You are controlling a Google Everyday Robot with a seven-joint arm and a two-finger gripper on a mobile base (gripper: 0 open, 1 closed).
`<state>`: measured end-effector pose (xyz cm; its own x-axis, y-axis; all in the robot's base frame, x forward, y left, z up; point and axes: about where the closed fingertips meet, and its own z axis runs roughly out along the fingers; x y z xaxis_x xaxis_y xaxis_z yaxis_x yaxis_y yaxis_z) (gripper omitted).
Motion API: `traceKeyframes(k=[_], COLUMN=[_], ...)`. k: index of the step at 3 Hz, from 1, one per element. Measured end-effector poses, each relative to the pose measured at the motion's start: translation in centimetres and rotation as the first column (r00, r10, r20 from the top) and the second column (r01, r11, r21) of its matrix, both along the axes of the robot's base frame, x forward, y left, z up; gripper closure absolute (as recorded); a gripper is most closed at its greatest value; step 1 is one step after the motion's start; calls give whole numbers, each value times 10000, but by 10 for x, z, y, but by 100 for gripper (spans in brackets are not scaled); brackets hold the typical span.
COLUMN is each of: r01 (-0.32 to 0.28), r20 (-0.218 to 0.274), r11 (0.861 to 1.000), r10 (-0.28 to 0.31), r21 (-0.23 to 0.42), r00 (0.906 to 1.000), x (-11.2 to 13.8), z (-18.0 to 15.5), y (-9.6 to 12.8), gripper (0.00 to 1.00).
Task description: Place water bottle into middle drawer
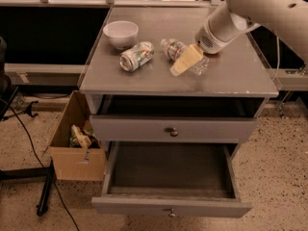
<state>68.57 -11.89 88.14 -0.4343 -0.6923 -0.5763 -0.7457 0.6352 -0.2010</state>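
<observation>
The water bottle (176, 49) lies on its side on the grey cabinet top (231, 78), white cap pointing to the back left. My gripper (183, 63) reaches in from the upper right and sits over the bottle's middle, hiding part of its body; the bottle's base shows just right of it. The middle drawer (169, 170) is pulled open below, with a dark bottom and nothing in it; its grey front carries a small knob (169, 212).
A silver drink can (137, 56) lies left of the bottle, and a white bowl (120, 32) stands behind it. A shut grey drawer front (171, 129) sits above the open drawer. A cardboard box (77, 143) with rubbish stands on the floor at the left.
</observation>
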Motion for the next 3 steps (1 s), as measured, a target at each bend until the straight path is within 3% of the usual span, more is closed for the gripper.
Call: traceKeyframes(k=[1, 3], r01=[98, 318], r20=[-55, -94], r11=[9999, 9995], r10=[-98, -319], r21=[-23, -43], r00=[9999, 9994], x=[7, 19], z=[-7, -17], y=[5, 9], gripper=[0, 13])
